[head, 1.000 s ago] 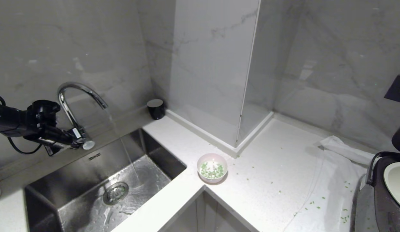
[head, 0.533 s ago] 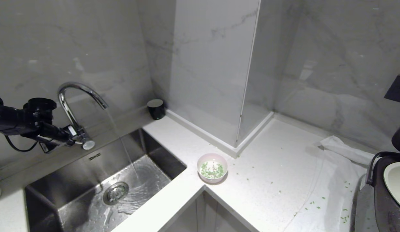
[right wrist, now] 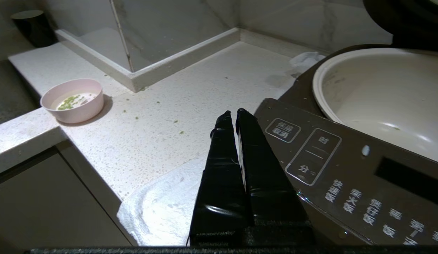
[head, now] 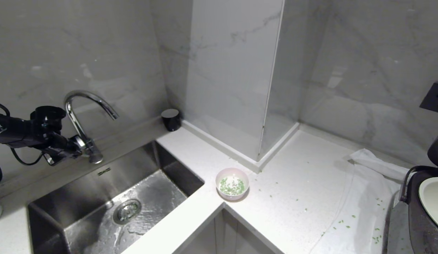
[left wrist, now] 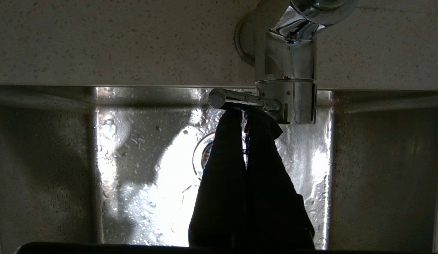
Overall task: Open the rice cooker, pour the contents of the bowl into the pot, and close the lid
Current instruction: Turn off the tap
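The bowl point(head: 232, 183) was pale pink outside and white within, and the contents point(head: 231, 186) were bright green bits. The worktop point(head: 296, 183) was white with fine grey speckles, strewn with green flecks. The rice cooker point(right wrist: 349, 165) was dark brown-grey, its panel lettered in white, and its pot point(right wrist: 384, 95) was cream-white. The sink point(head: 99, 211) and faucet point(head: 81, 116) were shiny steel. The walls point(head: 233, 70) were grey-veined marble. A small cup point(head: 170, 119) was black with a pale top. The cloth point(head: 367, 197) was white.
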`<state>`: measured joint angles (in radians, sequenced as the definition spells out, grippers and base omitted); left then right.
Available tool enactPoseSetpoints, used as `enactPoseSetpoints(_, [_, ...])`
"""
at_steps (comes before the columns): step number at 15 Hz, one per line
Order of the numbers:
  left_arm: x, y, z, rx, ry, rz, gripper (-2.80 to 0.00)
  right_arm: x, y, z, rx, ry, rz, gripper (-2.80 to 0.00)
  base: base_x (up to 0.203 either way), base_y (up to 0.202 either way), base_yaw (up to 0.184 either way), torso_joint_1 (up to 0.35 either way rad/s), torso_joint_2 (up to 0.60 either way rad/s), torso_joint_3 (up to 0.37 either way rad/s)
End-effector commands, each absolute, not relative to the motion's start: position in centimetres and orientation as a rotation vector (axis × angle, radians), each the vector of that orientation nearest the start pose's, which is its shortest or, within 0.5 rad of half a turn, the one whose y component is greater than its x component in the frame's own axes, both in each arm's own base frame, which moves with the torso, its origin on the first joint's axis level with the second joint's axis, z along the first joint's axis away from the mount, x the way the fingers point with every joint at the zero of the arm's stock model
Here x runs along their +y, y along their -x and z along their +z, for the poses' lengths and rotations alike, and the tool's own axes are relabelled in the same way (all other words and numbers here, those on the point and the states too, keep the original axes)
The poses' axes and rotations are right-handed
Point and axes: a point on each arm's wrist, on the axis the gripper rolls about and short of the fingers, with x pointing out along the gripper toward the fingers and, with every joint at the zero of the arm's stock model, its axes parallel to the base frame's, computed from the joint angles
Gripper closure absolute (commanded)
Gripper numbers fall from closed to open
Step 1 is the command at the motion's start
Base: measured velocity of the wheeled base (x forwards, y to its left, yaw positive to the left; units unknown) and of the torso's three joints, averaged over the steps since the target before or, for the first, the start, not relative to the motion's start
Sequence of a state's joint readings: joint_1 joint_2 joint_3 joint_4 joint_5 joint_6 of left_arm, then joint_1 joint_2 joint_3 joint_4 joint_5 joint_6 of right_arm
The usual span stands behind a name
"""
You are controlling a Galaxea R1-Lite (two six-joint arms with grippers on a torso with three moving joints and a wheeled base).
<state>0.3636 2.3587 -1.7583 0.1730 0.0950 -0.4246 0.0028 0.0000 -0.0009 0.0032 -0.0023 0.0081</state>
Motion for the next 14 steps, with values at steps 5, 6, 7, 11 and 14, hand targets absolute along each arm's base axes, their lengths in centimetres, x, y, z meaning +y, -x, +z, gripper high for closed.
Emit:
enactPoseSetpoints(5, [14.5, -41.7, 11.7, 0.715, 0.528, 0.555, 0.00, 0.0, 2.3, 7.5, 0.003, -0.008, 0.000, 0.00, 0.000, 0.000, 0.000, 0.000, 0.00, 0.000])
enactPoseSetpoints(6, [13.4, -40.7, 12.4, 0.731, 0.536, 0.517, 0.00, 0.0, 2.3, 7.6, 0.002, -0.008, 0.001, 0.00, 0.000, 0.000, 0.000, 0.000, 0.00, 0.000])
enactPoseSetpoints(7, [12.3, -39.5, 13.3, 0.741, 0.547, 0.463, 0.00, 0.0, 2.3, 7.5, 0.003, -0.008, 0.002, 0.00, 0.000, 0.000, 0.000, 0.000, 0.00, 0.000])
enactPoseSetpoints(11, [6.7, -34.3, 16.3, 0.737, 0.545, 0.239, 0.00, 0.0, 2.3, 7.5, 0.003, -0.008, 0.001, 0.00, 0.000, 0.000, 0.000, 0.000, 0.00, 0.000])
enactPoseSetpoints(14, [2.6, -30.3, 17.9, 0.621, 0.453, 0.077, 0.00, 0.0, 2.3, 7.6, 0.002, -0.008, 0.000, 0.00, 0.000, 0.000, 0.000, 0.000, 0.00, 0.000])
